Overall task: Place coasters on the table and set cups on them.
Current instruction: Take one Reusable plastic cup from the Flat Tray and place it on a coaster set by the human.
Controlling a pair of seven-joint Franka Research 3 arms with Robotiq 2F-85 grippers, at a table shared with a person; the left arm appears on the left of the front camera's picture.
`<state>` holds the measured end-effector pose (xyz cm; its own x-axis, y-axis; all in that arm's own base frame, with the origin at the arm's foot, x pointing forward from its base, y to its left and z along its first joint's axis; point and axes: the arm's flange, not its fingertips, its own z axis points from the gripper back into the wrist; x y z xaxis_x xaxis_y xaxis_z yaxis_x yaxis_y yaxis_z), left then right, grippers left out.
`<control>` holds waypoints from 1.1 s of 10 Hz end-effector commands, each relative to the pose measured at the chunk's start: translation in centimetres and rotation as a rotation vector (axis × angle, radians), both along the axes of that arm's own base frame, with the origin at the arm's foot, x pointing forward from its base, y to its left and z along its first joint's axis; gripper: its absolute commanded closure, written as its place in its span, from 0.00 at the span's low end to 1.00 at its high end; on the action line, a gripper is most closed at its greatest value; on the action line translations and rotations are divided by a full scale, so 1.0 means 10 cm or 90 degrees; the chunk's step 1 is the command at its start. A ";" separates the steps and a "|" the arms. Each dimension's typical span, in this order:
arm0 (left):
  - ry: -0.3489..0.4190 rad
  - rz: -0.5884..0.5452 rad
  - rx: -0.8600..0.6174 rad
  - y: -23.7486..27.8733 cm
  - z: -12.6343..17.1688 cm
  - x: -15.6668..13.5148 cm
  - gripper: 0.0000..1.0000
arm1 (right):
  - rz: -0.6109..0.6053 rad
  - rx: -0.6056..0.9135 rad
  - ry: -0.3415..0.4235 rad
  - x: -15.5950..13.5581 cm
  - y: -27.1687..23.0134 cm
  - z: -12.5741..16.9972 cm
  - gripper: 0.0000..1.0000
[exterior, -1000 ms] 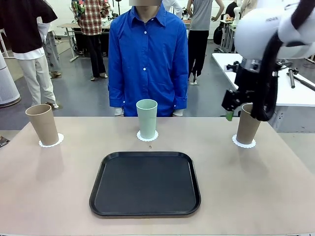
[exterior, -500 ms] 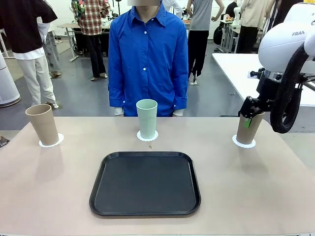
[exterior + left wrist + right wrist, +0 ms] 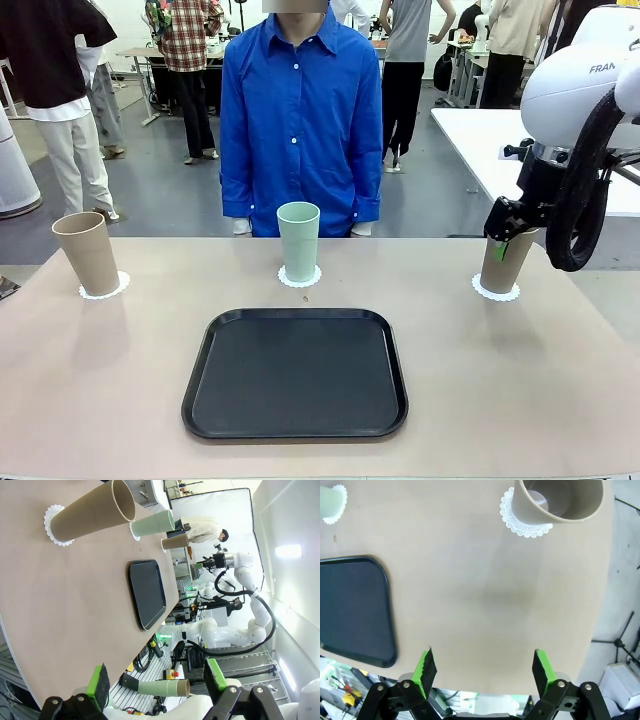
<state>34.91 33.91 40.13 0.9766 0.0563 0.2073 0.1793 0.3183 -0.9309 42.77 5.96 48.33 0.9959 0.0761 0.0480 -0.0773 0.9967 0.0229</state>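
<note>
Release is done: the right gripper, jaws wide and empty, hovers near the right tan cup, which stands on its coaster right of the tray; left gripper open too; all three cups look placed.
</note>
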 end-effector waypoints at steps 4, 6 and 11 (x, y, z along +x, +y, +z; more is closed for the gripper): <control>0.000 0.002 0.002 -0.01 0.02 -0.02 0.00 | -0.059 0.507 0.119 0.24 -1.51 0.09 0.00; 0.000 0.002 0.002 -0.01 0.02 -0.02 0.00 | -0.055 0.671 0.112 0.17 -2.15 -0.07 0.00; 0.000 0.002 0.002 -0.01 0.02 -0.02 0.00 | -0.097 0.861 0.077 -0.08 -2.91 -0.65 0.00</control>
